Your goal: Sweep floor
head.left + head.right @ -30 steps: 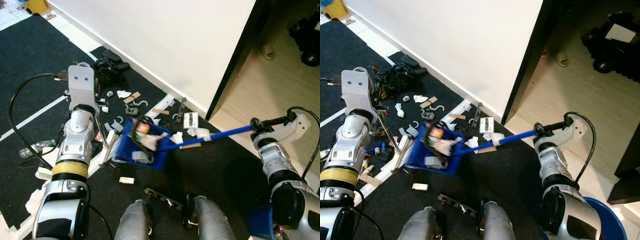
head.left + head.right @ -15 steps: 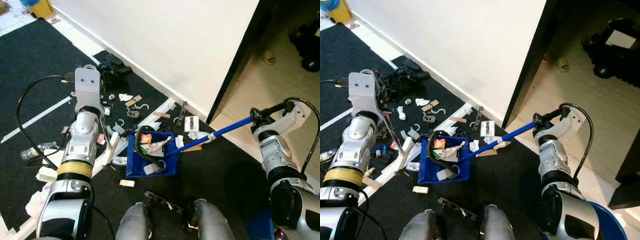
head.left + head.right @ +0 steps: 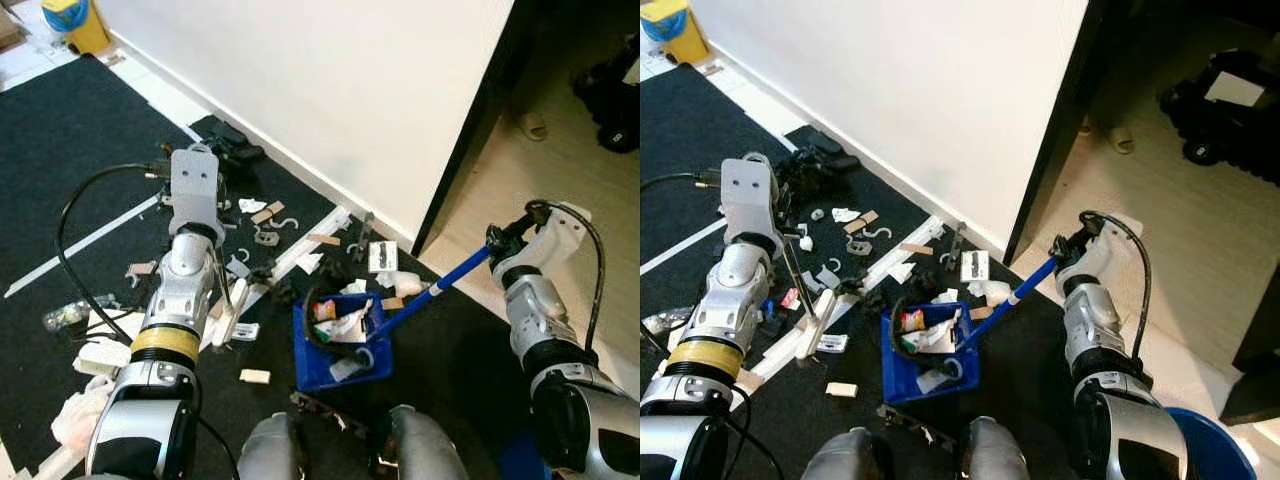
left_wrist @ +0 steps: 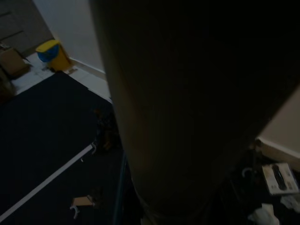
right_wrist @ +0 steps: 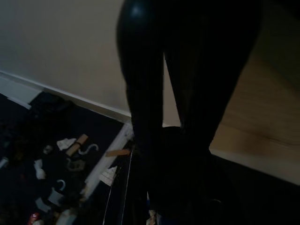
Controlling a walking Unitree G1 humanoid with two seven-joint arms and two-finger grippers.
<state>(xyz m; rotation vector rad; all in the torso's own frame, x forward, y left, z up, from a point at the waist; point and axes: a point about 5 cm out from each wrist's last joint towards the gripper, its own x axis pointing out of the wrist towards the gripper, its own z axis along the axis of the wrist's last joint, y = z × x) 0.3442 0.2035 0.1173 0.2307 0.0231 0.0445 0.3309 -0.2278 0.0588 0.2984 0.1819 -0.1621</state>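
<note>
We see the blue plastic dustpan (image 3: 342,345), full of paper scraps, sitting on the black carpet floor (image 3: 70,150) just ahead of our knees. Our right tool (image 3: 497,240) is clenched around its long blue handle (image 3: 435,288). Our left tool (image 3: 790,262) grips the thin broom stick (image 3: 792,275), its white brush head (image 3: 821,322) among scattered litter (image 3: 262,215).

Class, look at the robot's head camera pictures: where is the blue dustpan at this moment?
In the left eye view the blue dustpan lies on the black mat just ahead of the robot's knees, right of centre, full of scraps; its long blue handle slants up to the right gripper near the doorway.
</note>
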